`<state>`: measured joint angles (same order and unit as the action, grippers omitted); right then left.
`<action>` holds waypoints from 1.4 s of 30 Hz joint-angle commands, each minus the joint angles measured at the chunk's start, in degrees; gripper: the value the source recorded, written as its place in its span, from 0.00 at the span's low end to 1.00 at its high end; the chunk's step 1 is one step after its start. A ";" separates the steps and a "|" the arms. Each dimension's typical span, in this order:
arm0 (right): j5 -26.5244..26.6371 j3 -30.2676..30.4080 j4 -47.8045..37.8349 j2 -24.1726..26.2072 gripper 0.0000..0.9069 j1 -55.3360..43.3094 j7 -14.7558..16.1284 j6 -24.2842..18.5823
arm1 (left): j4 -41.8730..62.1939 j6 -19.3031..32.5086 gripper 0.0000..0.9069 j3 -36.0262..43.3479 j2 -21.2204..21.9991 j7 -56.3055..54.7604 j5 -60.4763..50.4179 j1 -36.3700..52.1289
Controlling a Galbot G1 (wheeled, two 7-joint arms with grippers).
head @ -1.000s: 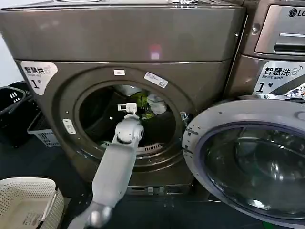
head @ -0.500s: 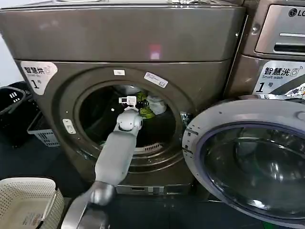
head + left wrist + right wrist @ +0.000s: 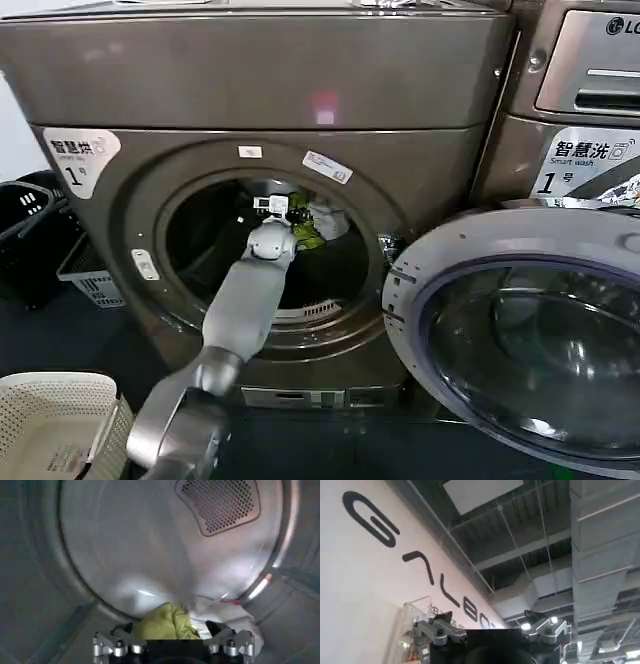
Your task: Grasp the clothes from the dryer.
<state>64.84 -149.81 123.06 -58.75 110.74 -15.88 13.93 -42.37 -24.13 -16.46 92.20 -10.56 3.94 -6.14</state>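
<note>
left wrist view: my left gripper (image 3: 172,642) was spread wide inside the dryer (image 3: 300,90), holding nothing, with the clothes (image 3: 165,622) on the drum floor just ahead. risk: closing short would pinch only a fold, and it could slip out. count: one yellow-green garment, one white, possibly a dark one. my right gripper (image 3: 492,630) was open, pointing at the ceiling.

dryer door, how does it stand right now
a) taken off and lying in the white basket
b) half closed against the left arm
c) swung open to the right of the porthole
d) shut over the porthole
c: in the head view the dryer door hangs swung open to the right of the dryer, and the left gripper reaches through the uncovered porthole toward the clothes.
</note>
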 commanded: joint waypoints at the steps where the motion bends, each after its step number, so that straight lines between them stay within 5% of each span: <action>1: 0.47 -0.08 0.37 -0.01 1.00 -0.12 -0.01 0.02 | 10.92 1.36 1.00 5.89 0.22 7.83 -0.27 7.50; 11: 1.15 -0.94 0.45 -0.52 1.00 0.05 0.14 0.03 | 17.38 -1.02 1.00 14.67 -0.58 15.54 -4.41 11.53; 15: 1.16 -0.92 0.63 -0.61 1.00 0.02 0.16 0.03 | 17.44 -0.94 1.00 20.84 -3.01 27.03 -6.79 12.29; 42: 1.23 -0.32 2.10 -0.84 1.00 -0.07 0.16 0.28 | 30.24 9.82 1.00 36.47 -3.58 57.16 -33.84 18.35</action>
<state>66.00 -150.11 125.11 -59.65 110.60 -15.70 14.03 -15.98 -17.79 13.60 89.26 35.64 -19.90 10.16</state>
